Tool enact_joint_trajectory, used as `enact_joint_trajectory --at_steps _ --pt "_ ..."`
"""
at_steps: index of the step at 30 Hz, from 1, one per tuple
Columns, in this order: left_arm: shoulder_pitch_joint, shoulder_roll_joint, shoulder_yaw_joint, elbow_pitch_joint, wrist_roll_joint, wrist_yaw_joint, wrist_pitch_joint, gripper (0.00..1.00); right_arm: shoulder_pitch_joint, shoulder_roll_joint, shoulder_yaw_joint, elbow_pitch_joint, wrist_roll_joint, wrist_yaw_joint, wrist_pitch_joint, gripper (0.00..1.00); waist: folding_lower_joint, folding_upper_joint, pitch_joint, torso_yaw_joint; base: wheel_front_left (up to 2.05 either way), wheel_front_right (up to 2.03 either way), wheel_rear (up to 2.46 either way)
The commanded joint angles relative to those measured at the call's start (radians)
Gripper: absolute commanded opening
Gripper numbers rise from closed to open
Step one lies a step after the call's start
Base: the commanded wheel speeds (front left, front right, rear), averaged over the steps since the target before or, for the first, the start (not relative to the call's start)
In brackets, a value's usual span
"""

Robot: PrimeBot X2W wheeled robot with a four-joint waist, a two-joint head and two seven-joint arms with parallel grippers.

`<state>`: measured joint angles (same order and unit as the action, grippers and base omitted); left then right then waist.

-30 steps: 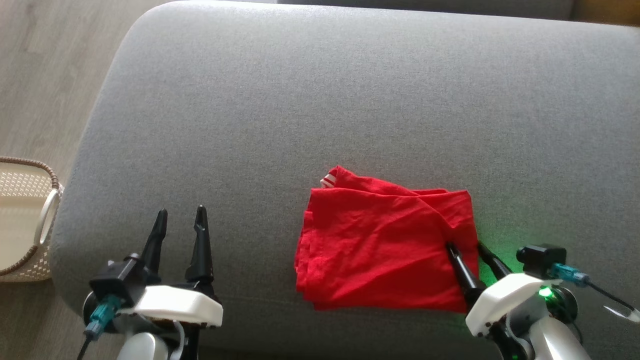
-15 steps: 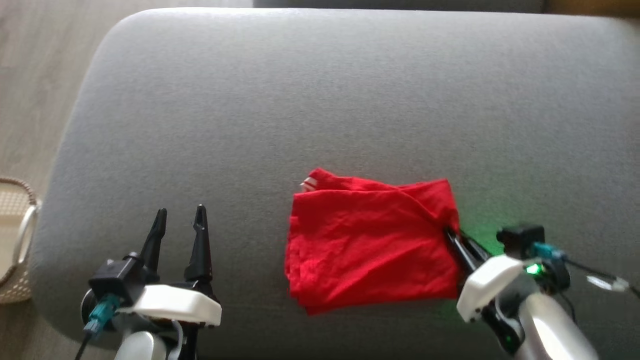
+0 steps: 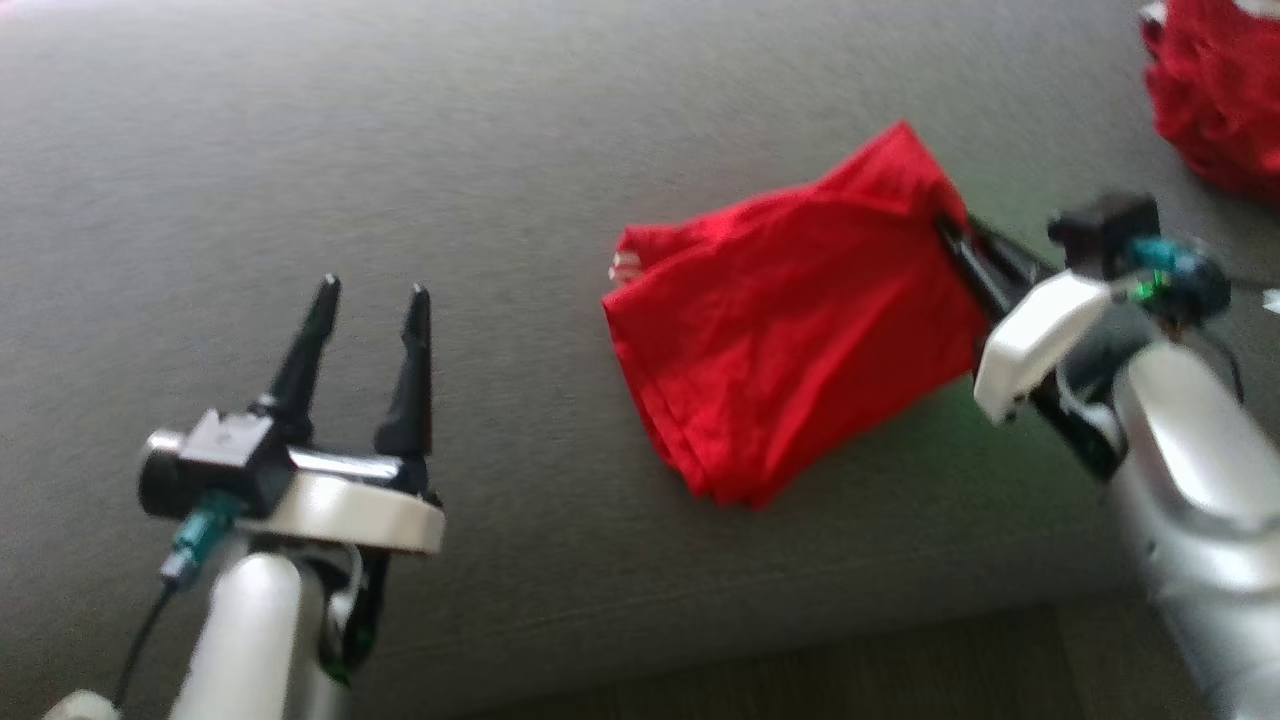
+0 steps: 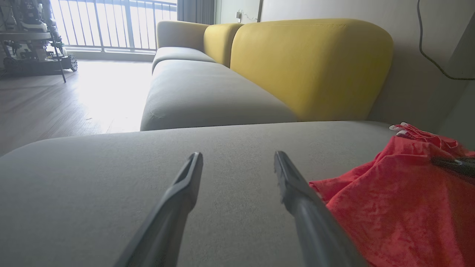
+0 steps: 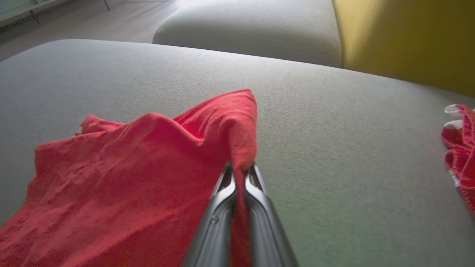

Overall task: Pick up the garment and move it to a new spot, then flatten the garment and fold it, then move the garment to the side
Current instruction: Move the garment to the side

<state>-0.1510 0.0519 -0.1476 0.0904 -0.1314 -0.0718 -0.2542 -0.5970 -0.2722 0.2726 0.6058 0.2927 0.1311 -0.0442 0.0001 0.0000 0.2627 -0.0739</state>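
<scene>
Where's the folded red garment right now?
Head view, right of centre on the grey cushion: the folded red garment, its upper right corner pinched in the right tool, another red cloth beyond.

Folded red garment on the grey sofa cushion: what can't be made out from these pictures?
- Head view: blur hides the layers of the folded red garment.
- Right wrist view: cloth covers the right gripper tips; pinched layers hidden.
- Head view: second red cloth item cut off at the top-right corner; kind unclear.
</scene>
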Motion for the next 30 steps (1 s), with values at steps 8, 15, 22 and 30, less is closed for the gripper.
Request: enact_joint_trajectory --at_steps 8,15,22,30 --pt "-0.181 0.109 0.045 -0.083 0.067 -0.028 -0.005 1.00 -0.258 -0.074 0.097 0.059 0.020 0.000 -0.069 0.00 -0.0001 0.0000 0.239 -0.240 0.00 0.00 0.00" --pt "-0.333 0.200 -0.006 -0.145 0.093 -0.049 0.078 1.00 -0.433 -0.117 0.080 0.152 0.067 0.000 -0.153 0.00 -0.0001 0.0000 0.361 -0.339 0.00 0.00 0.00" --pt "-0.375 0.228 -0.055 -0.189 0.079 -0.054 0.133 1.00 -0.518 -0.157 0.012 0.241 0.090 0.000 -0.205 0.00 -0.0001 0.0000 0.391 -0.369 0.00 0.00 0.00" --pt "-0.356 0.240 -0.060 -0.215 0.069 -0.051 0.158 1.00 -0.524 -0.177 -0.056 0.260 0.064 0.000 -0.217 0.00 -0.0001 0.0000 0.414 -0.385 0.00 0.00 0.00"
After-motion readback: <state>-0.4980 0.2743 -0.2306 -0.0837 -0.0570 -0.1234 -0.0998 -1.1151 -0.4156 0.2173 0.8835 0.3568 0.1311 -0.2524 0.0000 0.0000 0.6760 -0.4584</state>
